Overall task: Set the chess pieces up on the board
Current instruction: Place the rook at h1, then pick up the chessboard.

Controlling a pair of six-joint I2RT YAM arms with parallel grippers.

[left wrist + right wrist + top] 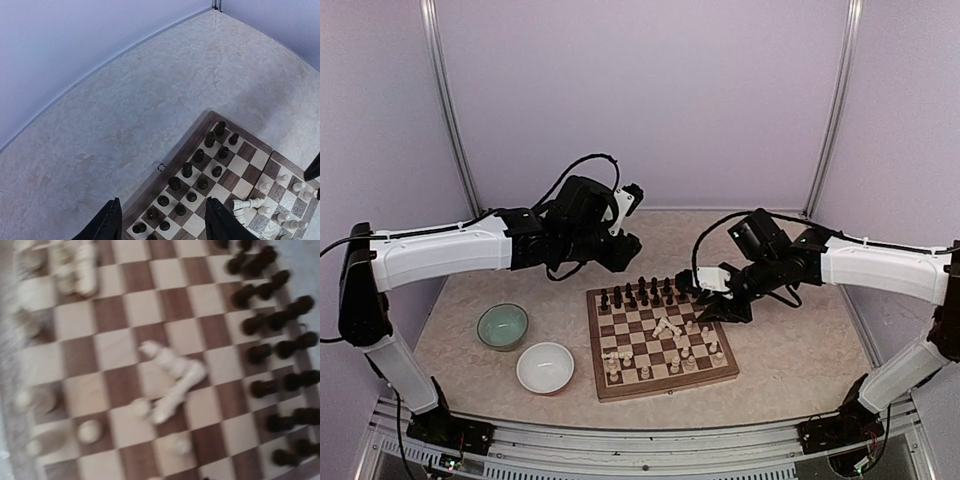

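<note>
The right wrist view is smeared with blur and shows none of its own fingers, so I cannot tell whether the right claw [718,306] is spread or closed. From above it is only a dark shape low over the far right corner of the board [670,381]. The left wrist view cuts the board off at the frame's lower right.

The left claw [162,201] gapes wide and grips nothing — its fingers [107,222] hang in the air by the board's far side, touching neither wood nor piece.

The board lies on the desk [790,350], right of a green bowl [503,326] and a white bowl [545,367]. Dark pieces [642,293] stand in two rows along its far side. Cream pieces [668,326] are scattered — several lie toppled mid-board.
</note>
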